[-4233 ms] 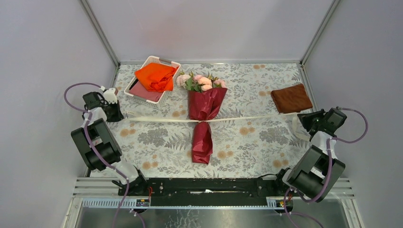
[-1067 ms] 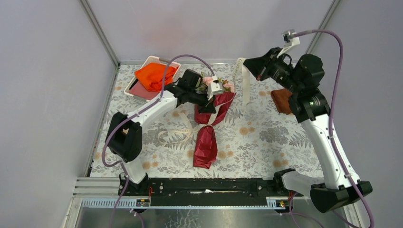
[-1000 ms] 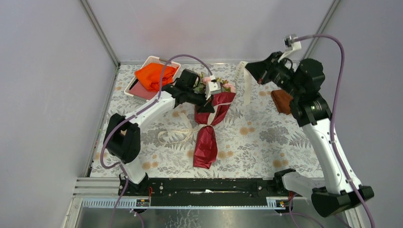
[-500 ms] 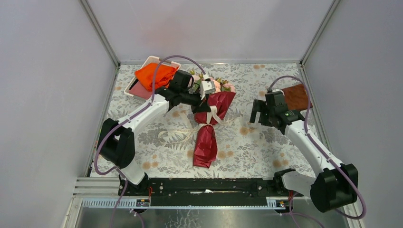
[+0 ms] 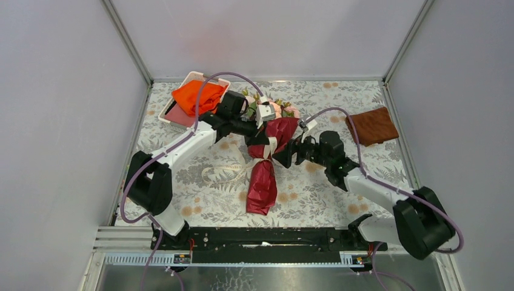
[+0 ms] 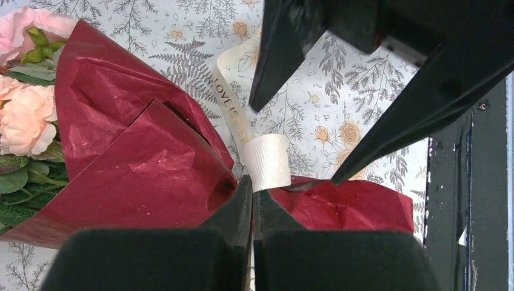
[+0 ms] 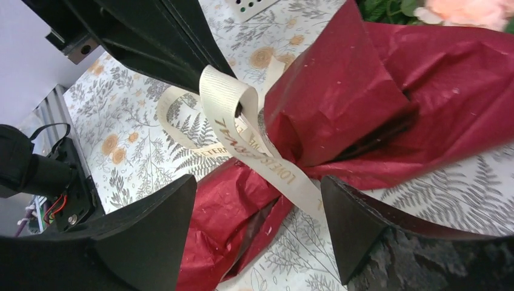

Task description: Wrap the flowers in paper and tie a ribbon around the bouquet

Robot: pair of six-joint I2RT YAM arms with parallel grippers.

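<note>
Looking down from high behind both arm bases (image 5: 171,225), then close along the left gripper (image 6: 252,182) and right gripper (image 7: 259,182) (aimed from opposite sides), meeting at the ribbon (image 6: 267,162) just ahead of both.

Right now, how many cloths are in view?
3: an orange cloth and a dull red one in the white basket at far left, a brown cloth at far right. Others may be hidden beneath the orange one.

Left arm (image 5: 182,143) extends far forward, left gripper (image 5: 262,138) jaws pressed shut. Right arm (image 5: 377,185) reaches inward, low; right gripper (image 5: 283,155) jaws spread wide.
</note>
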